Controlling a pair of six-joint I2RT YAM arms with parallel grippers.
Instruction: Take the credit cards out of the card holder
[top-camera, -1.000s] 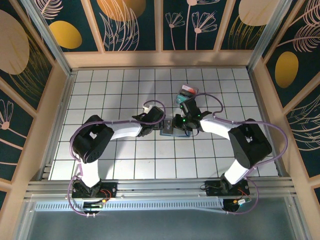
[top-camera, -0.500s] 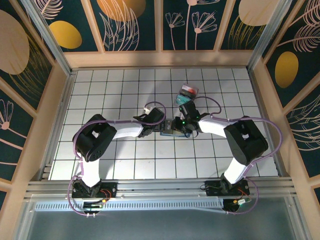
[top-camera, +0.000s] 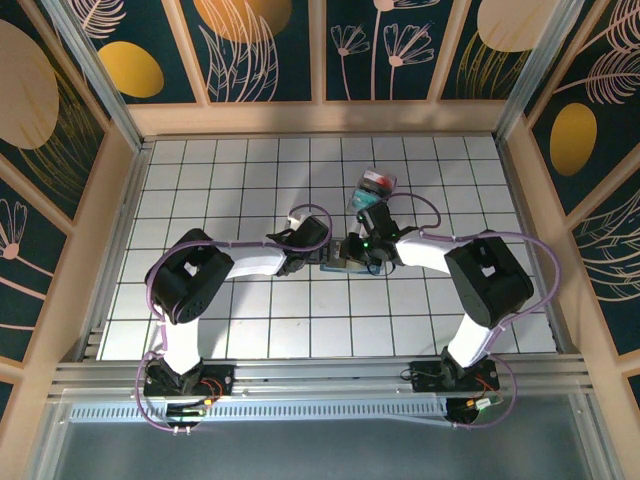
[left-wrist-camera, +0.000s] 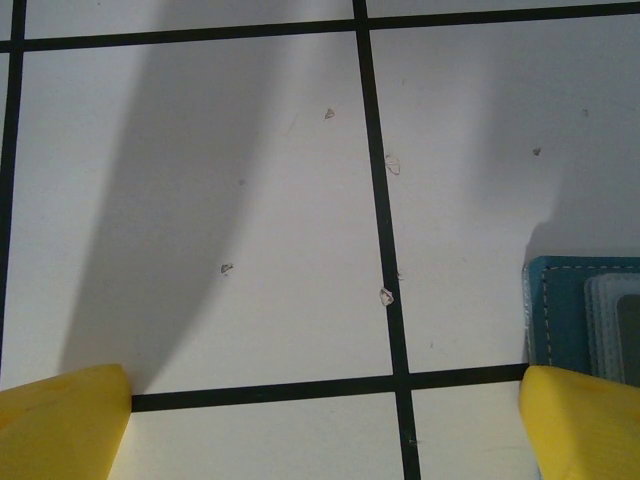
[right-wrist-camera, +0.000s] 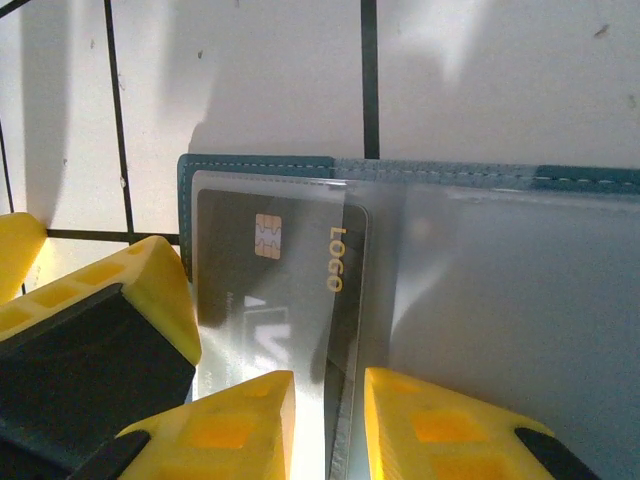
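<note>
The slate-blue card holder (top-camera: 345, 266) lies open on the grid table between both grippers. In the right wrist view its blue rim (right-wrist-camera: 260, 162) frames clear sleeves, and a dark grey credit card (right-wrist-camera: 270, 260) with a chip and "LOGO" sits under one sleeve. My right gripper (right-wrist-camera: 328, 420) hovers low over it, jaws a narrow gap apart and astride the card's right edge. My left gripper (left-wrist-camera: 325, 425) is wide open on bare table, its right finger (left-wrist-camera: 585, 420) beside the holder's corner (left-wrist-camera: 565, 310). No reddish-orange card shows.
A clear tray (top-camera: 375, 188) with red and teal contents stands just behind the right gripper (top-camera: 364, 248). The left gripper (top-camera: 318, 250) is close on the holder's left. A wooden rim (top-camera: 320, 118) walls the table.
The right gripper has shifted slightly left and down onto the card holder. The left gripper has edged a little toward the holder.
</note>
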